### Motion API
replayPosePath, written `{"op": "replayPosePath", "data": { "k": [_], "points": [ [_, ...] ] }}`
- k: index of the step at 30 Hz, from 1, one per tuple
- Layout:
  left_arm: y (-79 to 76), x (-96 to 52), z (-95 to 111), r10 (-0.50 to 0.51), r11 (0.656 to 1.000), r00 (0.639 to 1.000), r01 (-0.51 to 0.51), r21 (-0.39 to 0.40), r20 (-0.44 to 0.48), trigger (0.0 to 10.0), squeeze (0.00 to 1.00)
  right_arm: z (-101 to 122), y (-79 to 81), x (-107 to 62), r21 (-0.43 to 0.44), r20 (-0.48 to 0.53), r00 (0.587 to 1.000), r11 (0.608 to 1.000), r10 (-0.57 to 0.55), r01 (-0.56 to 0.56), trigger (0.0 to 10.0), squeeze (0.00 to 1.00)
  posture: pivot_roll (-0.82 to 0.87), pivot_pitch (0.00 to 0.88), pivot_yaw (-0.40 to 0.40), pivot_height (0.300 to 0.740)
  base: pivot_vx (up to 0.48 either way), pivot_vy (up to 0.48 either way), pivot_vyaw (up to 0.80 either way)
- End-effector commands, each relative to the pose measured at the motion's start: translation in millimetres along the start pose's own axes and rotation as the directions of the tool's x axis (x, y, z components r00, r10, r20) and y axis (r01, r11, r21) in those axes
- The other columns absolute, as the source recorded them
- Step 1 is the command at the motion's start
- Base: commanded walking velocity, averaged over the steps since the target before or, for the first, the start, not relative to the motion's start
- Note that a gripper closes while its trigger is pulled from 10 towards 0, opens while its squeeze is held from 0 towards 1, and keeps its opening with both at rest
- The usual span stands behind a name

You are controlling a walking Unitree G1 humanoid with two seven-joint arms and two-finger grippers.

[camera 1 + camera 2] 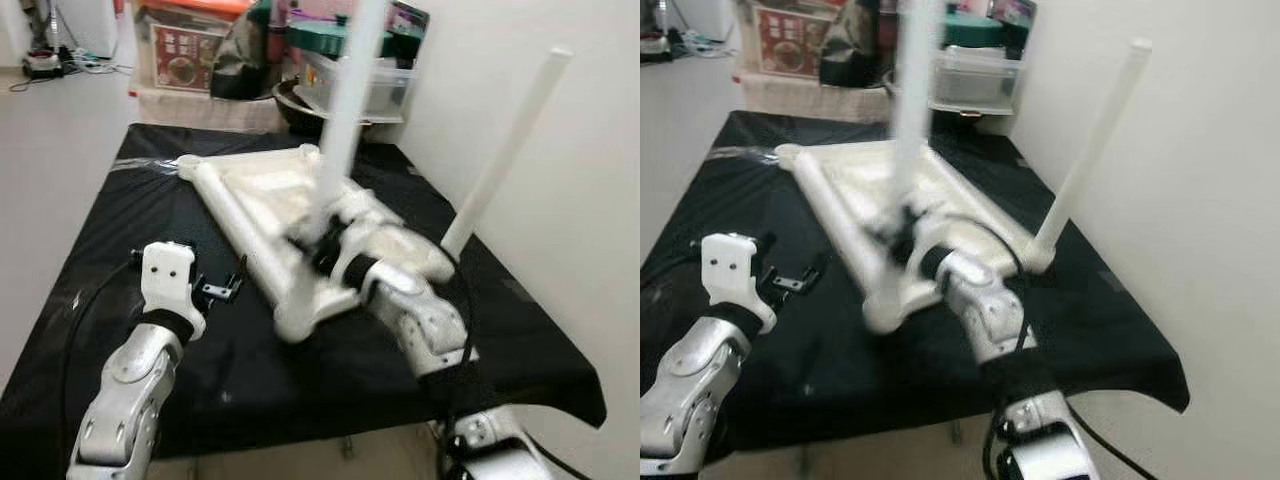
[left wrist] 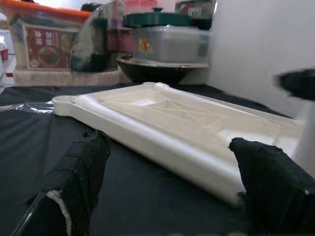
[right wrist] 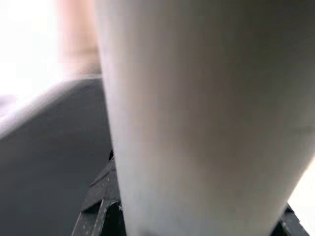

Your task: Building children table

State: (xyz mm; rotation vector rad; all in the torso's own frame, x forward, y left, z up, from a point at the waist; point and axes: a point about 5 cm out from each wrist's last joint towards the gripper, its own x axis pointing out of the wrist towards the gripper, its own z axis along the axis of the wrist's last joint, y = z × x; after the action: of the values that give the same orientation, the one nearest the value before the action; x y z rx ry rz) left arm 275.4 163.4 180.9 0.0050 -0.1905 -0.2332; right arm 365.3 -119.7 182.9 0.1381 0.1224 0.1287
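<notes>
Tabletop: the white tabletop (image 1: 270,200) lies upside down on the black-covered surface (image 1: 90,290), stretching from the middle toward 11 o'clock.

Fitted leg: one white leg (image 1: 505,150) already stands in the corner near 3 o'clock, leaning a little toward the wall.

Leg in hand: a second leg (image 1: 345,110) stands upright and blurred over the near corner of the tabletop, at about 12 o'clock from the right gripper.

Right gripper: the right gripper (image 1: 322,250) sits at the foot of that leg, its jaws clamped on it; the wrist view looks straight onto the white tube (image 3: 197,118).

Left gripper: the left gripper (image 1: 222,288) hovers at 9 o'clock from the near corner, just beside the tabletop edge, jaws apart and holding nothing; its black fingers (image 2: 81,172) frame the edge.

Step in hand: seating the leg in its corner socket, I judge.

Doing it well: keep the leg plumb and press straight down; the left gripper could steady the tabletop so it doesn't slide.

Background: storage boxes (image 1: 345,80) crowd the far end.
</notes>
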Motion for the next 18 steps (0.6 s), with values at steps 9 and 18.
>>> {"op": "replayPosePath", "data": {
  "k": [9,18],
  "points": [
    [-4.4,4.6,-0.8,-0.032,0.999,0.999,0.032,0.003,-0.003,10.0,0.0,-25.4,25.4,-28.5,0.158,-0.044,0.991,0.981,0.125,-0.117,10.0,1.0,0.12,0.0,-0.161,0.74,0.0,0.0,0.0],
    [-5.0,4.8,-11.2,-0.047,0.999,0.997,0.049,0.017,-0.058,10.0,0.0,11.9,38.8,-34.5,0.128,0.106,0.859,0.85,0.501,-0.512,10.0,0.0,0.12,0.0,-0.169,0.74,0.0,0.0,0.0]
  ]
}}
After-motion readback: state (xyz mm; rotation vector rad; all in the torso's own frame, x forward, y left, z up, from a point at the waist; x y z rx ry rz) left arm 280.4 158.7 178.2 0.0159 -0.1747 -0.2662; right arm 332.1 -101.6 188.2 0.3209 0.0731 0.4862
